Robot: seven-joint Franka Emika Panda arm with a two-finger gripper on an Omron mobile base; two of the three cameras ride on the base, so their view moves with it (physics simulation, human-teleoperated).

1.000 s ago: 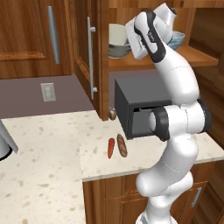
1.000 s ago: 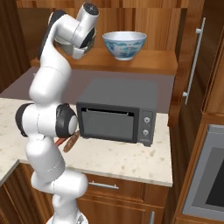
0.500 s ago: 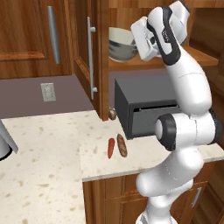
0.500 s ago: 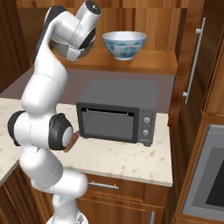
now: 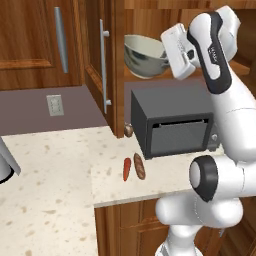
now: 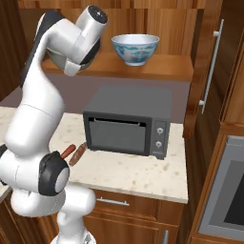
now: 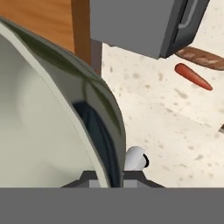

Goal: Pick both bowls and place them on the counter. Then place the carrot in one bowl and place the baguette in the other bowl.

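Observation:
My gripper [image 5: 169,52] is shut on the rim of the grey-green bowl [image 5: 144,56], holding it tilted in the air in front of the open wall cabinet, above the counter [image 5: 50,200]. In the hand view the bowl's rim [image 7: 105,131] runs down between my fingertips and its cream inside takes up the left half. The white-and-blue bowl [image 6: 136,47] stands on the wooden shelf [image 6: 157,71]. The carrot [image 5: 126,169] and the baguette [image 5: 139,166] lie side by side on the counter, left of the microwave; both also show far below the hand: carrot [image 7: 192,75], baguette [image 7: 201,57].
A dark grey microwave [image 5: 175,120] stands on the counter under the shelf. An open cabinet door with a long handle [image 5: 102,65] hangs left of the held bowl. A wall outlet [image 5: 54,105] sits on the backsplash. An oven front [image 6: 228,190] is at the right.
The arm's upper links have swung to the right in the left base view. The grey-green bowl has stayed in the grip and shifted slightly lower, out from the shelf.

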